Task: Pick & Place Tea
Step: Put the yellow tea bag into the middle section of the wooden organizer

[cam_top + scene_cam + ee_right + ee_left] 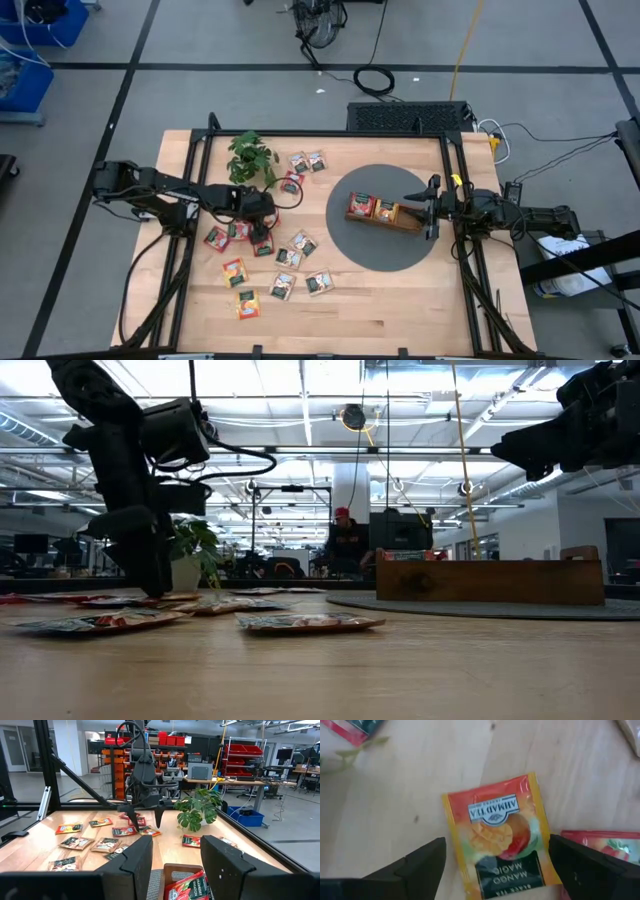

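We find the left gripper [492, 865] lowered over the loose tea sachets on the counter [400, 310], its fingers [415, 867] spread wide to either side of an orange-yellow mango sachet [497, 837]. The sachet lies flat on the wood between the fingers and is not gripped. We judge this wide stance to be an approach for a pinch across the sachet's edges, since a flat packet offers no other hold.

The right gripper [172, 865] hangs above the wooden tray [385, 213], which sits on the grey round mat [375, 250]. Its fingers stand partly apart with nothing between them; we judge that it waits there.

The remaining sachets [282, 287] are scattered on the counter's left half, near the small plant [250, 157]; a few already rest in the tray.

Only the left wrist view shows the sachet's print and its clearance from the fingers. The high view alone shows the overall layout. The right wrist view shows a red sachet [187, 887] in the tray's end compartment.
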Robot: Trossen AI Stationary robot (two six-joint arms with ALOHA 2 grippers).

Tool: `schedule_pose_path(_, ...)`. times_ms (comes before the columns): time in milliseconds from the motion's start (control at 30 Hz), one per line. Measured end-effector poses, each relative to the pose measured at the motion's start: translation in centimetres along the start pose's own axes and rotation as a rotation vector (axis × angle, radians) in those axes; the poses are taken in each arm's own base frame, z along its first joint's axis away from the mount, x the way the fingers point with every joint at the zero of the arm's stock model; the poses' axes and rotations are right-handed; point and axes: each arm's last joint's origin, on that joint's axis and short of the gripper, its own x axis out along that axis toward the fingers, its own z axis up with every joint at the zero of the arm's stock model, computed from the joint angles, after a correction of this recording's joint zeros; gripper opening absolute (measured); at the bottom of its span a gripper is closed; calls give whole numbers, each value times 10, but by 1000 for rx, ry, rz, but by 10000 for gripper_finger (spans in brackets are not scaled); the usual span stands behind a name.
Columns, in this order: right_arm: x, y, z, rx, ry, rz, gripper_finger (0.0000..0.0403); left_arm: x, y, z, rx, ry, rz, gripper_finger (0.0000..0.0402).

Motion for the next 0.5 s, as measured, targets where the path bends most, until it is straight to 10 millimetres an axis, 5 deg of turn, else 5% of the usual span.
schedule_pose_path(500,0,0,0,0,0,0,151,11,-2,0,-70,36,-25,349)
